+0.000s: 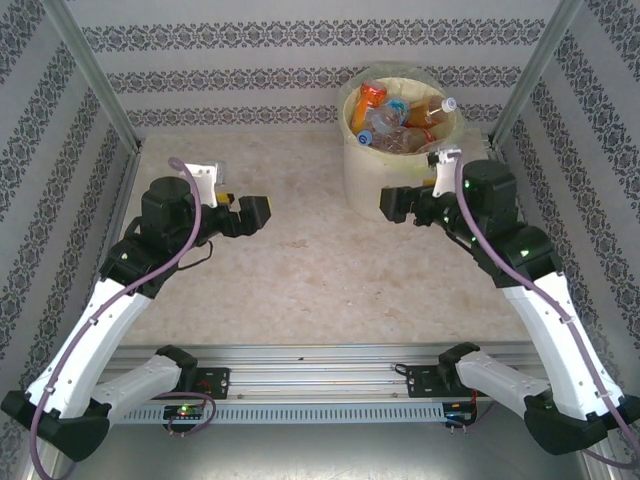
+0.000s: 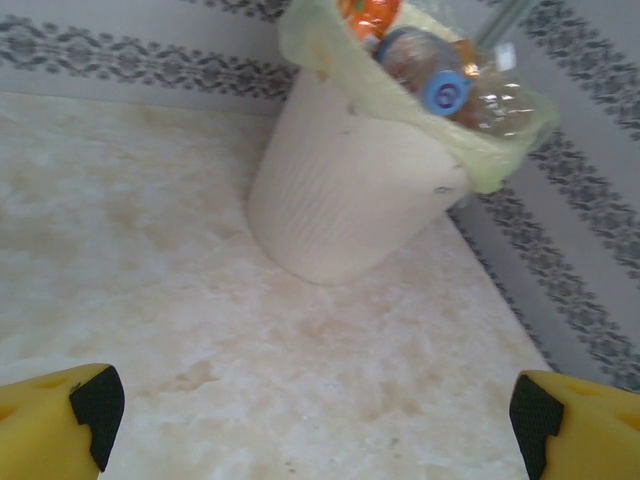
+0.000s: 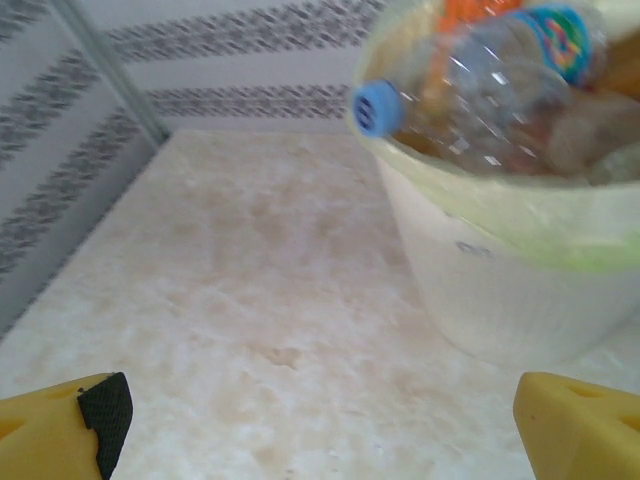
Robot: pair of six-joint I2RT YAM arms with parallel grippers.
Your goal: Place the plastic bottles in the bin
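Location of task items: the plastic bottles (image 1: 400, 122) lie heaped inside the bin (image 1: 372, 185), and the pile reaches the rim. The bin stands upright on the tabletop (image 1: 290, 270) at the far right, close to the back wall. Every bottle in view lies within it.

Governing relation: the bin sits directly beyond the right jaws, just beside them, with its rim below their level. From the left jaws it lies ahead and to the right, well apart across bare tabletop. The right arm (image 1: 540, 290) is clearly the nearer; the left arm (image 1: 110, 300) would have to cross the table to reach it.

Orientation: one blue-capped bottle (image 3: 480, 80) lies on its side on top of the pile. Its long axis runs roughly level, and its cap juts out over the rim on the side facing the table's middle.

Jaws: both pairs stand spread wide, yellow fingers at opposite edges of each wrist view. Nothing is held, nothing touched.

Assessment: the task appears complete or nearly so. The protruding bottle may need seating.
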